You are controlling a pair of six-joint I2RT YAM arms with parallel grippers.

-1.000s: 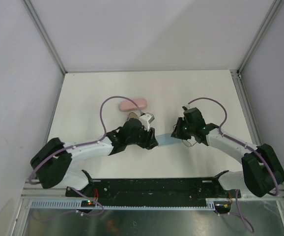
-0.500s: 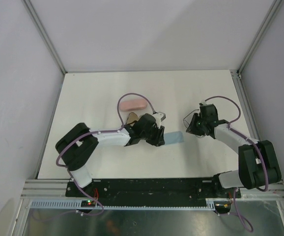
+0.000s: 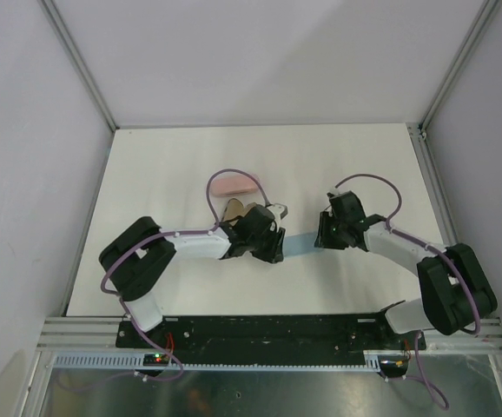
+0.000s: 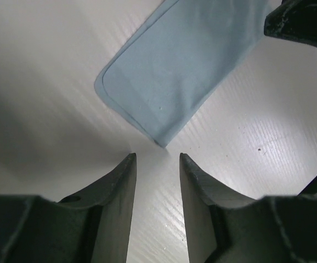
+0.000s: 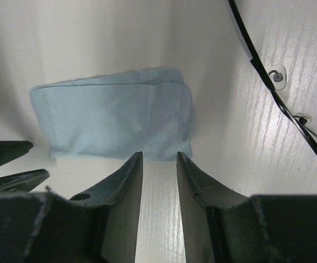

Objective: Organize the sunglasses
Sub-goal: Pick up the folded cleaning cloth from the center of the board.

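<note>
A thin dark wire pair of sunglasses [image 5: 279, 82] with clear nose pads lies on the white table at the right edge of the right wrist view; only part of its frame shows. The black-rimmed pair is out of view. A light blue cloth [image 3: 301, 245] lies flat between the two grippers and also shows in the left wrist view [image 4: 186, 66] and the right wrist view [image 5: 114, 115]. My left gripper [image 4: 157, 156] is open and empty at the cloth's left corner. My right gripper [image 5: 159, 154] is open and empty at the cloth's right edge.
A pink oblong case [image 3: 234, 184] lies behind the left arm. A tan-brown rounded object [image 3: 231, 208] shows partly beside the left wrist. The table [image 3: 173, 174] is walled on three sides. The right gripper's black body [image 4: 301, 22] shows beyond the cloth in the left wrist view.
My right gripper has swung left and down, back to the cloth's right edge, now covering the wire sunglasses in the top view. My left gripper has stayed at the cloth's left end.
</note>
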